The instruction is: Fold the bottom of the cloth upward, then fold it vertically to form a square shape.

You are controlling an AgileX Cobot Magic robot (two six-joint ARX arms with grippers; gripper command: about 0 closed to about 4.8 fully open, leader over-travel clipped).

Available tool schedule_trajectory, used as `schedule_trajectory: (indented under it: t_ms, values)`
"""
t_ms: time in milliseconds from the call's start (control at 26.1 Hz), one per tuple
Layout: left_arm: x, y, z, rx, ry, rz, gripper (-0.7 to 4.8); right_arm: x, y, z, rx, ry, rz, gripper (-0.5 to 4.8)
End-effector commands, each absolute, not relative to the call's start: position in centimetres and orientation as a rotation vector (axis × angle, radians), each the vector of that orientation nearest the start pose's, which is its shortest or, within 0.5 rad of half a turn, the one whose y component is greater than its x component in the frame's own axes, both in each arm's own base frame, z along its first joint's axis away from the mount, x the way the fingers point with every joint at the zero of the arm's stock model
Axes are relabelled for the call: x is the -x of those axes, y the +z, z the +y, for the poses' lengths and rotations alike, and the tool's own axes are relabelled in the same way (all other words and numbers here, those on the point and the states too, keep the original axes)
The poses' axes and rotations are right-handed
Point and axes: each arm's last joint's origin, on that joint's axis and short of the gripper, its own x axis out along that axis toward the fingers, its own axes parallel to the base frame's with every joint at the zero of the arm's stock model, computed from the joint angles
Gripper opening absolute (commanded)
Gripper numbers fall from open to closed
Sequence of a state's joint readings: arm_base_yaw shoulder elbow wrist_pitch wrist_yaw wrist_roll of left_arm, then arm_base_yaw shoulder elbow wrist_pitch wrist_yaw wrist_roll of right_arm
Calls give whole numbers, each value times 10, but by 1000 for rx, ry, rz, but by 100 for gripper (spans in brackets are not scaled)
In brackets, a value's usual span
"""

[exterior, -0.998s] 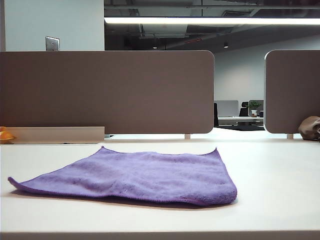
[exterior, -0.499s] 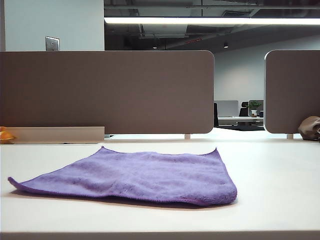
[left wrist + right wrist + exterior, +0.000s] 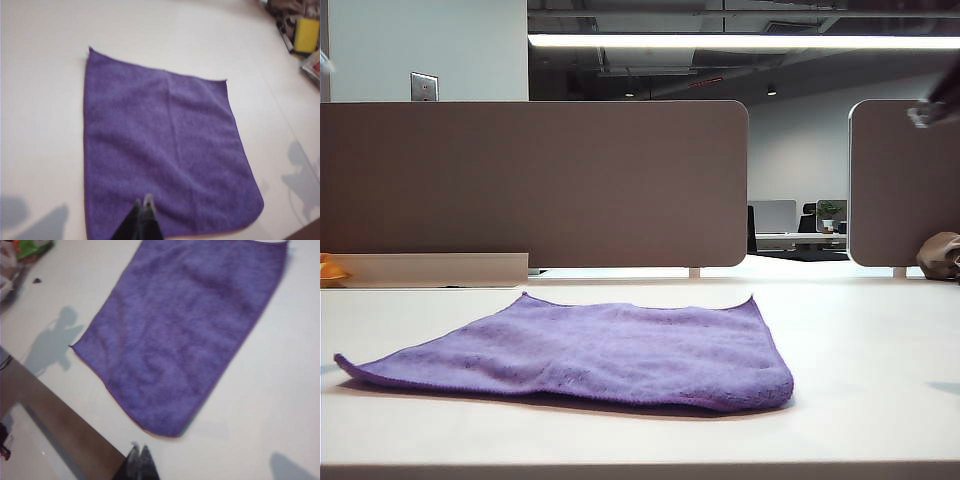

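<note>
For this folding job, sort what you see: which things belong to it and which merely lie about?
Belonging:
cloth, spread flat
left gripper, shut, above cloth
right gripper, shut, above table

Lying about:
brown lump
yellow block
table

Low table-level exterior camera faces the cloth (image 3: 590, 350); both high wrist cameras overlook it.

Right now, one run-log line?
cloth: flat, unfolded | left end effector: shut, above cloth | right end effector: shut, above table
</note>
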State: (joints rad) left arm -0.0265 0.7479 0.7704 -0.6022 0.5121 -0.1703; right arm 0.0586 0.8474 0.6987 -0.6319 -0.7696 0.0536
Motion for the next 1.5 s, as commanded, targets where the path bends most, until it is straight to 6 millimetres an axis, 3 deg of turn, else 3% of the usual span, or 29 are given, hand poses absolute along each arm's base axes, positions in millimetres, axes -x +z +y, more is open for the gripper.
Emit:
schedule_trajectory:
  t_ms: [38,230,652,883,1036,1267,1497]
  values:
    - [-165,289,-19,320,-490,682,8,-171,258,43,-310,846,805,-1]
    - [-186,268,-20,298,-503,797,32,-186,238,73,-222,874,914,0]
    - [-203,252,-20,272,-503,865,31,-215,212,91,-284,867,985,0]
    - [-218,257,-21,281,-501,747,30,-235,239,95,-225,801,853,3]
    - [-231,268,-21,346,-502,648,30,-270,262,106,-218,800,810,46]
    - [-252,286,-23,355,-529,650,30,-297,263,110,-156,695,816,59]
    - [-309,293,-24,313,-541,677,30,-312,256,106,-85,570,811,59]
